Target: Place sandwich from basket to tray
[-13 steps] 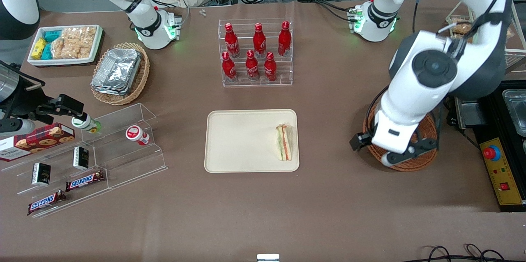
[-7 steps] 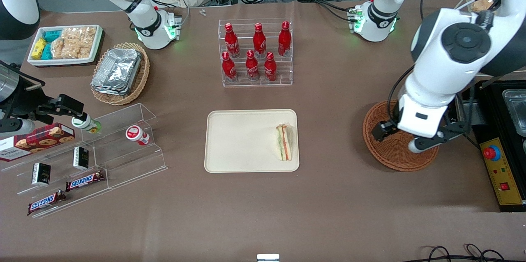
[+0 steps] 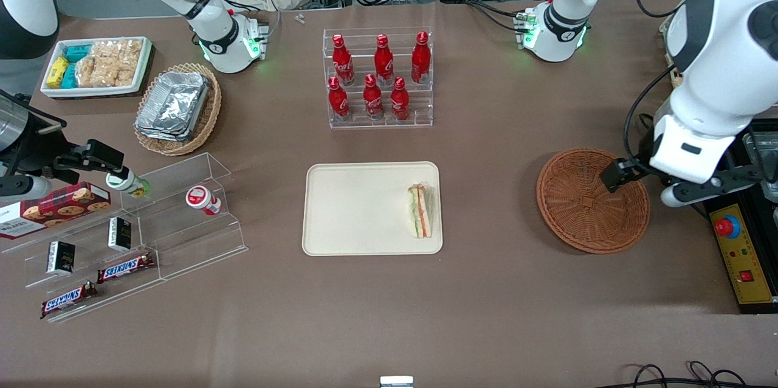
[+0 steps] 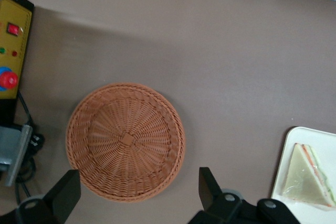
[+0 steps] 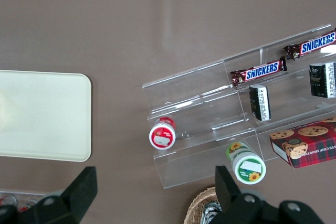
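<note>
Toward the parked arm's end of the table a clear stepped shelf [image 3: 130,236] holds chocolate bars [image 3: 124,267], a box of cookies [image 3: 55,208] and two small bottles. Farther from the front camera than the shelf sit a white box of snacks [image 3: 97,65] and a pale wicker basket with foil containers [image 3: 176,107]. A clear rack of red bottles [image 3: 378,78] stands in the middle of the table, and nearer the camera than it lies the tray [image 3: 358,208]. The sandwich [image 3: 420,210] stands on edge on the tray, at the edge nearest the basket [image 3: 592,200], which is well apart from the tray. The gripper [image 3: 638,184] hangs above the basket's rim, at the side toward the working arm's end of the table, with its jaws wide apart and nothing between them. Just beside it is a yellow control box [image 3: 743,254] with a red button.
</note>
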`<state>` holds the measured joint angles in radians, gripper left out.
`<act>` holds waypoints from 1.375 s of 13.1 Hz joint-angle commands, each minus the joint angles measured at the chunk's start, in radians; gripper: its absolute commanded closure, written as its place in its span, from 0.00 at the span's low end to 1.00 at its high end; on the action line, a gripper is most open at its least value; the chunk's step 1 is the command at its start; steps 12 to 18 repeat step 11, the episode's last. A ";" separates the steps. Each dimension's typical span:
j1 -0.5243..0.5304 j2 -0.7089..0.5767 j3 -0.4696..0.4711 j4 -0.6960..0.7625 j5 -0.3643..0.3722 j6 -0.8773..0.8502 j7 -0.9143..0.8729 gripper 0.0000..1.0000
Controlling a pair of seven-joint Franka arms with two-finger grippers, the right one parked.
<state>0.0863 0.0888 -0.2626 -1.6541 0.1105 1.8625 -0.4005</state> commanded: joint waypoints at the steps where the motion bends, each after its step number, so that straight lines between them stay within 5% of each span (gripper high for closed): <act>1: -0.056 -0.058 0.120 -0.032 -0.058 -0.038 0.168 0.00; 5: -0.184 -0.057 0.291 0.002 -0.064 -0.048 0.259 0.00; 18: -0.183 -0.053 0.295 0.017 -0.066 -0.075 0.262 0.00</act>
